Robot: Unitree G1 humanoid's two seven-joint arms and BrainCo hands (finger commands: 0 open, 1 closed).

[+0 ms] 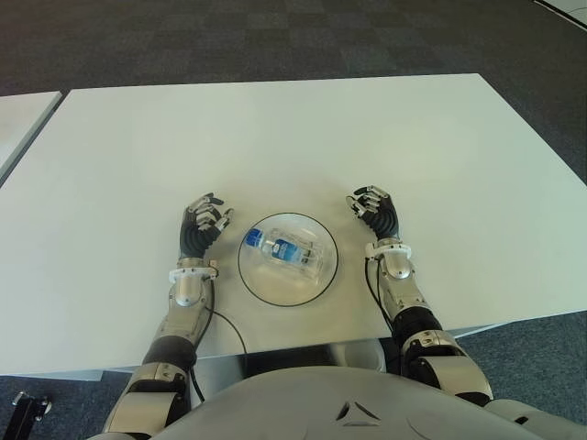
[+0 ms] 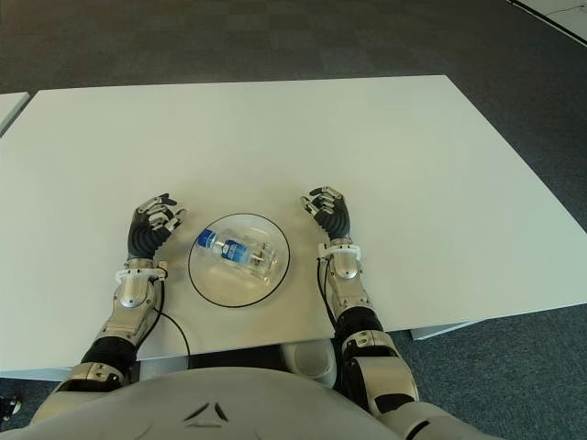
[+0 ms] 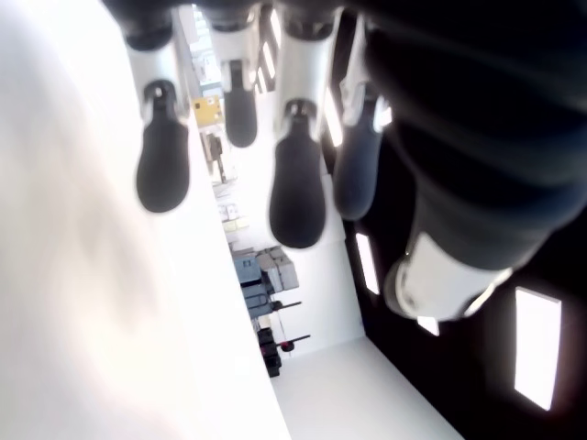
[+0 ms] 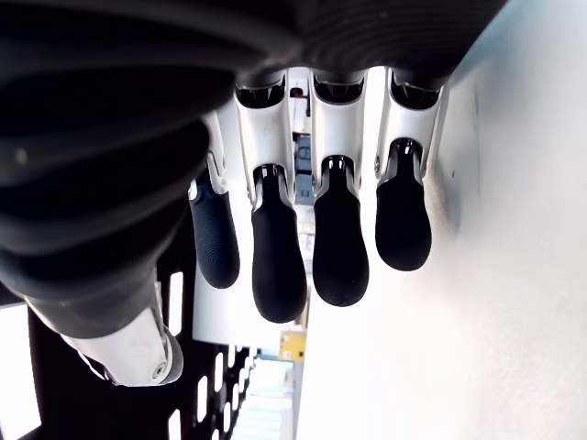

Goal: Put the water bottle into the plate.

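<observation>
A: Where does the water bottle [image 1: 286, 251] sit?

B: It lies on its side inside the clear plate [image 1: 260, 282], low in the middle of the eye view, cap toward the upper left. The plate stands on the white counter [image 1: 275, 137], near its front edge.

A: And the robot's hands?

B: The left hand [image 1: 202, 227] shows just left of the plate, the right hand [image 1: 374, 213] just right of it. Neither touches plate or bottle. Each wrist view shows its own fingers [image 4: 280, 266] hanging loose and slightly curved, with nothing between them; both hold nothing.

A: So how far along is the task?

B: Judging by how things lie, it looks finished: the bottle is wholly within the rim. Nothing appears left beyond perhaps drawing the arms back.
</observation>
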